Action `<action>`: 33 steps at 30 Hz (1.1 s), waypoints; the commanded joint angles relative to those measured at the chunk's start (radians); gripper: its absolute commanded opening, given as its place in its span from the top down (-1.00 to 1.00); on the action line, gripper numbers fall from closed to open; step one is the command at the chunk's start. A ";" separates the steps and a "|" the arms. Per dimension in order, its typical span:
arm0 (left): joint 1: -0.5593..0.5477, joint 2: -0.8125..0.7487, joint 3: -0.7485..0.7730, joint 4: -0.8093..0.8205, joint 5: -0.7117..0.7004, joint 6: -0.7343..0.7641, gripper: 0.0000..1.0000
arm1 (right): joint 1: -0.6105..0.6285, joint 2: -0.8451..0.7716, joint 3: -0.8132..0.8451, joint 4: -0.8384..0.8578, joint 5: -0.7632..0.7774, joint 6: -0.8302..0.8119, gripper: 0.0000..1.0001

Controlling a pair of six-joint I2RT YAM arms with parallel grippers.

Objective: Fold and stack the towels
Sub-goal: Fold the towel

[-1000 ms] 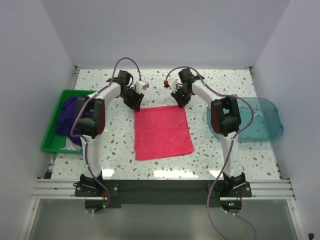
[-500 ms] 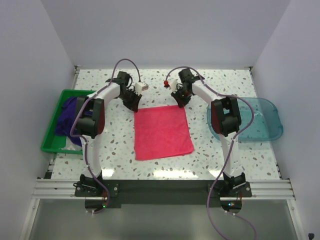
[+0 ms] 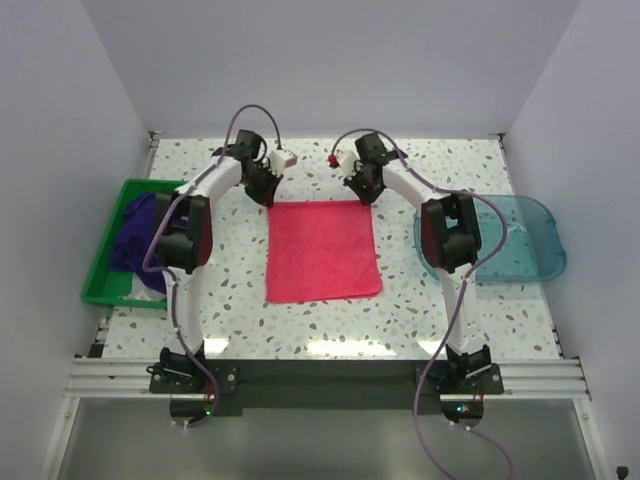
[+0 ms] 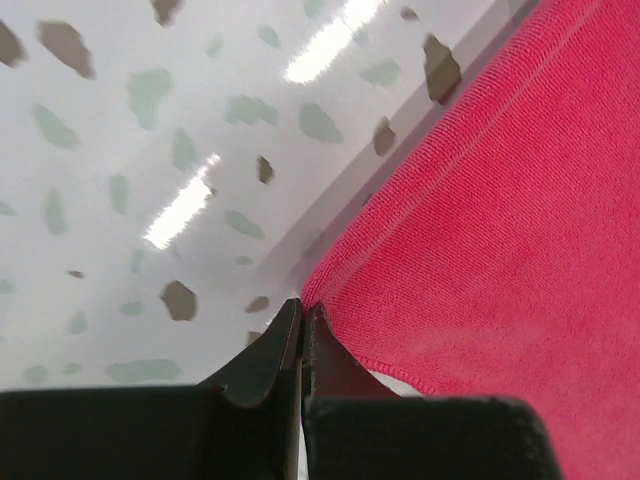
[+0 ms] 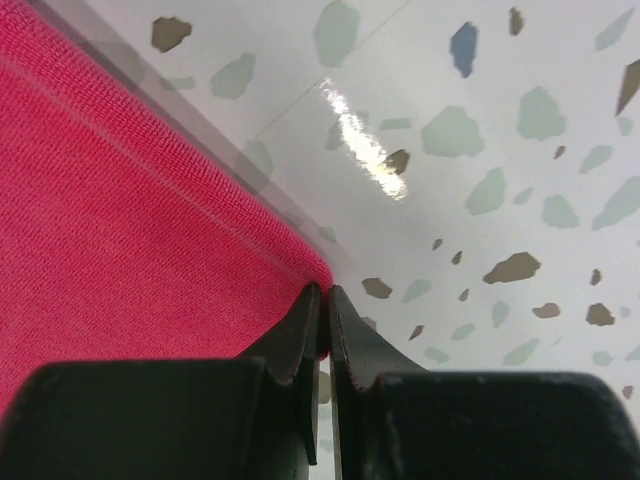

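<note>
A hot pink towel point(image 3: 322, 250) lies spread flat in the middle of the speckled table. My left gripper point(image 3: 268, 192) is shut on its far left corner point(image 4: 330, 285), jaws pinched together at the hem. My right gripper point(image 3: 363, 192) is shut on its far right corner point(image 5: 300, 262), with pink cloth between the tips. Both corners are lifted a little off the table. Dark purple towels point(image 3: 137, 230) lie bunched in the green bin point(image 3: 102, 262) at the left. A pale grey-white towel shows beneath them.
A translucent teal tray point(image 3: 520, 240) sits at the right edge of the table. White walls close in the back and both sides. The arms' bases stand on the rail at the near edge.
Both grippers have moved toward the far side of the table, pulling the pink towel's far edge with them. The whole towel has slid farther back and lies straighter.
</note>
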 commanded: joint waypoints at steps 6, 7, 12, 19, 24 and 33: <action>0.004 -0.122 -0.012 0.177 -0.171 -0.110 1.00 | -0.001 -0.151 -0.043 0.131 0.208 0.033 1.00; 0.001 -0.141 -0.058 0.191 -0.184 -0.136 1.00 | 0.002 -0.174 -0.090 0.157 0.218 0.046 1.00; -0.024 -0.285 -0.205 0.226 -0.295 -0.211 1.00 | 0.040 -0.280 -0.199 0.184 0.300 0.076 1.00; -0.039 -0.460 -0.412 0.276 -0.334 -0.383 1.00 | 0.120 -0.430 -0.389 0.219 0.406 0.149 1.00; -0.050 -0.566 -0.561 0.274 -0.297 -0.489 1.00 | 0.178 -0.529 -0.524 0.233 0.442 0.209 1.00; -0.050 -0.693 -0.765 0.311 -0.159 -0.587 1.00 | 0.192 -0.651 -0.695 0.207 0.374 0.367 1.00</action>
